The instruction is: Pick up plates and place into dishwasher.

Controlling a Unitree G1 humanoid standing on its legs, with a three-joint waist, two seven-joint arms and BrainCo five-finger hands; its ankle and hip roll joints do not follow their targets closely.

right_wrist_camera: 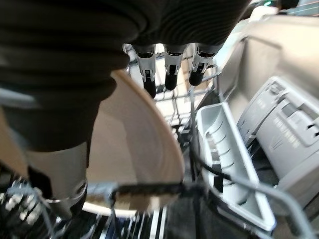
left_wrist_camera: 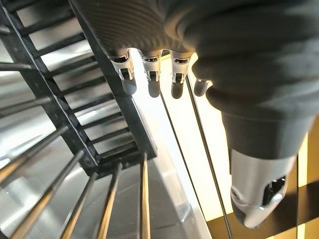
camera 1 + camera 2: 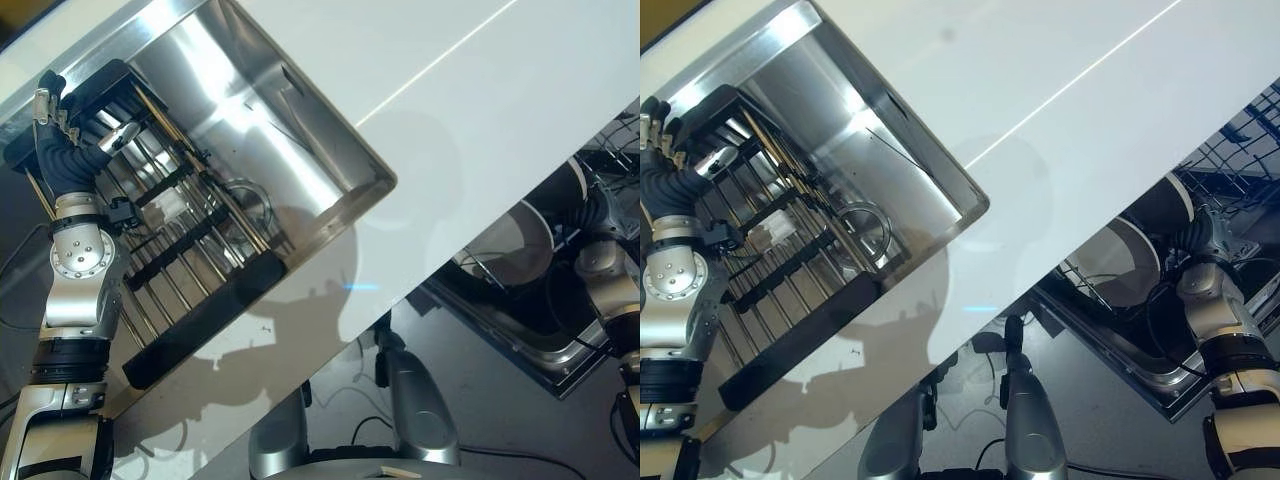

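In the left eye view, the left hand (image 3: 52, 110) is reaching up at the far corner of the black dish rack (image 3: 170, 240) that is sitting in the steel sink (image 3: 300, 150), set into the white counter (image 3: 480, 110). In the right eye view, the right hand (image 3: 1193, 238) is working low at the dishwasher rack (image 3: 1240, 170), where a cream plate (image 3: 1127, 262) is standing on edge among the wires below the counter's edge, and a second plate (image 3: 1170, 205) is showing just beyond it. In the left wrist view, the left hand's fingers (image 2: 152, 82) are hanging fairly straight with the thumb apart, gripping nothing, above the black bars of the dish rack. In the right wrist view, the right hand's fingers (image 1: 169, 74) are extending loosely past the cream plate's rim while the thumb is lying on its near face, so the plate is sitting between them; whether they are actually pinching it I cannot tell. A grey plastic tray (image 1: 234, 164) is lying beside it.
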